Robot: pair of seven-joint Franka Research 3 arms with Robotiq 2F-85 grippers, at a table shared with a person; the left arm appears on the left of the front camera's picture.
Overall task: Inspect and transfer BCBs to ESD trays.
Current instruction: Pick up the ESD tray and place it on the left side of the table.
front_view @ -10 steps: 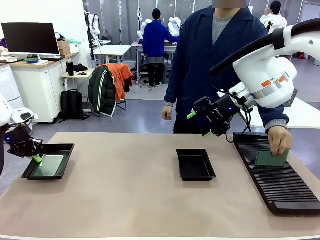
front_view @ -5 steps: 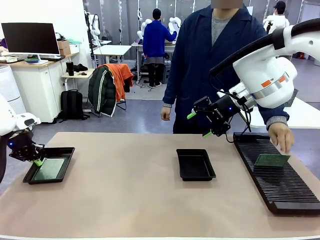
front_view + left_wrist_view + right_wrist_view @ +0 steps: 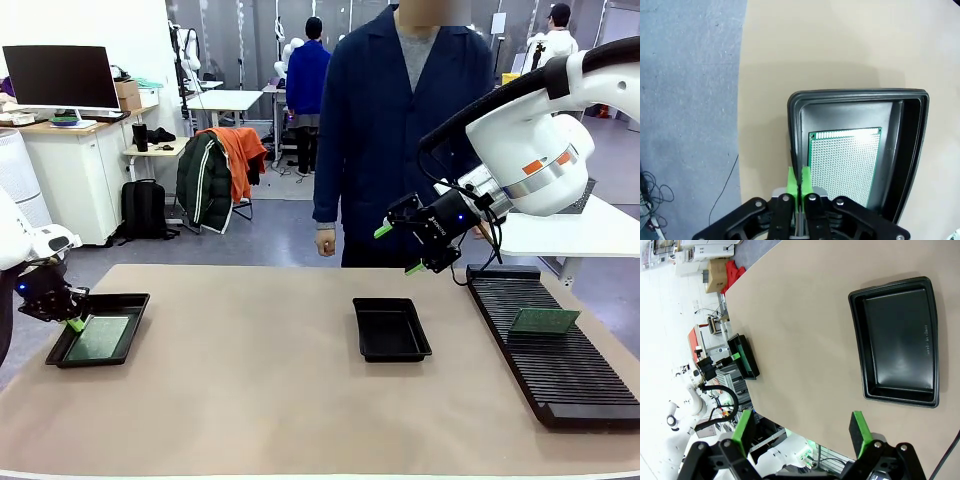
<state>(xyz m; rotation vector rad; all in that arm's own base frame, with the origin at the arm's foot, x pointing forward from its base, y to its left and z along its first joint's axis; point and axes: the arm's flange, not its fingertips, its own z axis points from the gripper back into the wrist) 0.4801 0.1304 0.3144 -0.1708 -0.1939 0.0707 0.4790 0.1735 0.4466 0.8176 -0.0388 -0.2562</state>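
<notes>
A black ESD tray (image 3: 137, 299) lies at the table's left end with a pale green BCB (image 3: 99, 336) flat on its floor. My left gripper (image 3: 72, 322) is shut on that tray's near-left rim; in the left wrist view the green pads (image 3: 799, 178) pinch the tray wall (image 3: 860, 93) beside the BCB (image 3: 845, 160). A second, empty ESD tray (image 3: 392, 330) sits mid-table. My right gripper (image 3: 400, 250) hangs open above the table just beyond it, nothing between its fingers (image 3: 858, 427); the empty tray (image 3: 897, 340) lies below it. Another BCB (image 3: 543, 320) rests on the rack.
A long black ribbed rack (image 3: 560, 375) runs along the table's right side. A person in a dark blue coat stands at the far edge, one hand (image 3: 324, 241) hanging clear of the table. Bare tan tabletop (image 3: 250, 380) lies between the trays.
The person let go of the board on the rack, drew the hand away and straightened up. My left gripper and its tray sank slightly. The right arm held still.
</notes>
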